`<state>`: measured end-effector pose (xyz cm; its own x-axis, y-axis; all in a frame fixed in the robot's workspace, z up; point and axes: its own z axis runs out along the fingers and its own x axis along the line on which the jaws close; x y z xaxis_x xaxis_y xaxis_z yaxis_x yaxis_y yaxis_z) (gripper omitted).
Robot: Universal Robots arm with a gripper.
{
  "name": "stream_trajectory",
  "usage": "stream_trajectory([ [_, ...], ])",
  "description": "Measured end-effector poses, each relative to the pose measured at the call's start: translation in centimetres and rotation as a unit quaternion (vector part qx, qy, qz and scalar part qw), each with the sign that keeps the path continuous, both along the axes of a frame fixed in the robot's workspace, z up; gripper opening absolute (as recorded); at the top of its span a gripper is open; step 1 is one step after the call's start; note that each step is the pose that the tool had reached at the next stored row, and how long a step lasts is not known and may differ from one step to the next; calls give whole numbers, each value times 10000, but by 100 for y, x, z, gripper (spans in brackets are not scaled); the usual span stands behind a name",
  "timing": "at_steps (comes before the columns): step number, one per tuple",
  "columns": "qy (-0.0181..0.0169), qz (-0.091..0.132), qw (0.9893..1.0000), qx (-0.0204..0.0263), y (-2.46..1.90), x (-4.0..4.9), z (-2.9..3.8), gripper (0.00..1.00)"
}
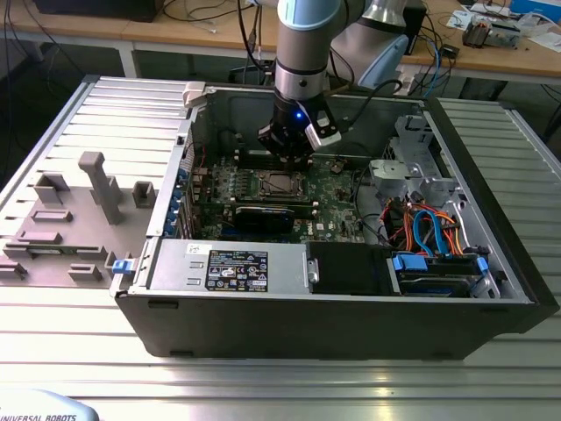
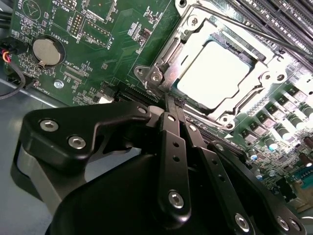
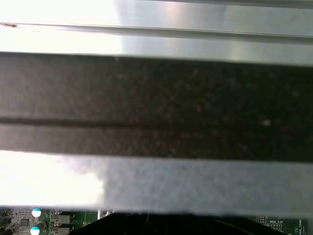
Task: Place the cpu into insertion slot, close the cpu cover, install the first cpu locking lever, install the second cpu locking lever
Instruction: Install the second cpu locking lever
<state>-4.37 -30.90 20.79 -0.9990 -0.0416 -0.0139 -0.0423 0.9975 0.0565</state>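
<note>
Inside the open computer case (image 1: pixel 491 263), my gripper (image 1: pixel 289 158) hangs just above the insertion slot (image 1: pixel 280 182) on the green motherboard. In the second wrist view the cpu (image 2: pixel 215 73) lies flat in the slot, its pale silver top showing through the window of the cpu cover (image 2: pixel 168 51), which lies down around it. A thin locking lever (image 2: pixel 244 30) runs along one side of the socket. My gripper (image 2: pixel 167 100) has its black fingers (image 2: pixel 172 147) together, shut, with the tips at the socket's corner bracket (image 2: pixel 155 74). Nothing shows between them.
A coin battery (image 2: pixel 47 50) and memory slots (image 2: pixel 279 19) flank the socket. A black expansion card (image 1: pixel 263 215), the power supply (image 1: pixel 228 263) and coloured cables (image 1: pixel 429 228) fill the case nearby. A grey fixture (image 1: pixel 96 189) stands at the exterior view's left.
</note>
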Motion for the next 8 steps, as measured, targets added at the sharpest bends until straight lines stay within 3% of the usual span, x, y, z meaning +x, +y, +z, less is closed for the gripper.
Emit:
stream_trajectory([
  [8, 0, -1, 10000, 0, -25, 0, 0, 11],
])
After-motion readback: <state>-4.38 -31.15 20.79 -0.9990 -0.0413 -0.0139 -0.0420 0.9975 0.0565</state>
